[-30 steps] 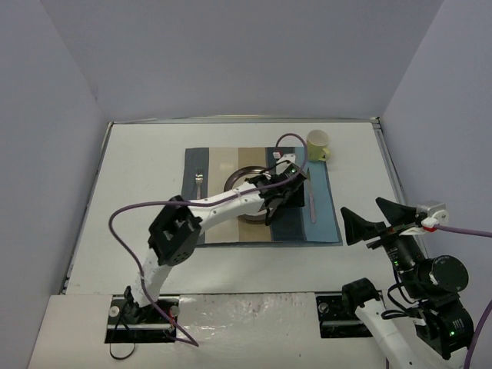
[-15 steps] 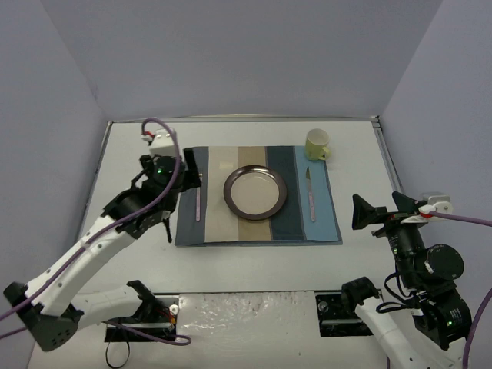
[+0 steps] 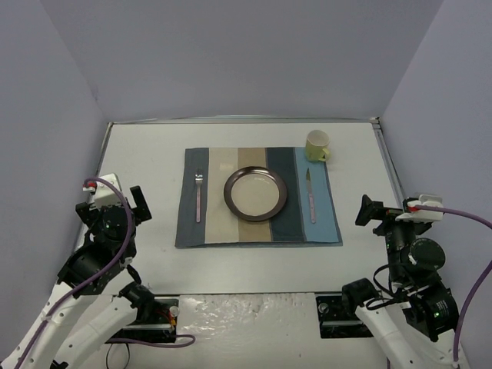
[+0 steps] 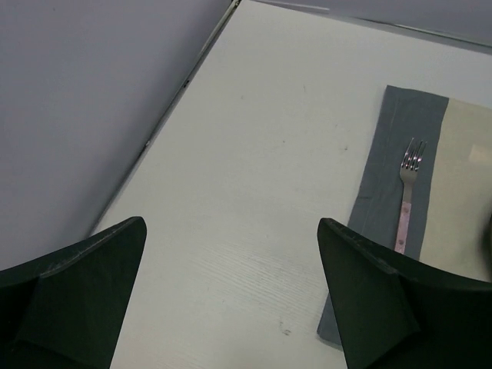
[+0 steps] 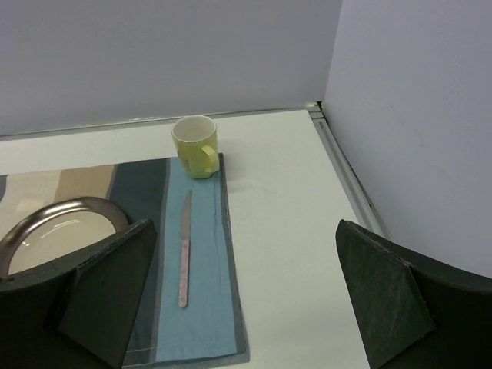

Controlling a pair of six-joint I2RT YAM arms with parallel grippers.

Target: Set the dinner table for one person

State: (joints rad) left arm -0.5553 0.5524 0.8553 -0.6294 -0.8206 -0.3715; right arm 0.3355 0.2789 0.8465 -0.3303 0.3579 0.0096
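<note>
Jaws on both arms are spread wide with nothing between them. The left gripper (image 4: 231, 231) hangs over the near-left part of the table (image 3: 146, 154), and through its wrist cam you just see bare white tabletop in the gap, with the table's left edge and the wall off to one side. The right gripper (image 5: 246, 227) is at the near-right side, also up off the surface as far as I can tell, and the table runs out ahead of it to the far right corner.

So the table is under and in front of both grippers, and neither one is touching it or anything on it.

On the table, roughly centered, is a striped placemat (image 3: 261, 231) lying flat. A round plate (image 3: 255, 192) sits in the middle of it. A yellow-green mug (image 3: 317, 144) stands upright at the far right corner of the placemat, handle toward the near side. A knife (image 3: 310, 196) lies on the light blue stripe right of the plate, and a fork (image 3: 198, 196) lies on the grey stripe left of it, tines pointing away from the arms. Both grippers are well apart from the whole setting.
</note>
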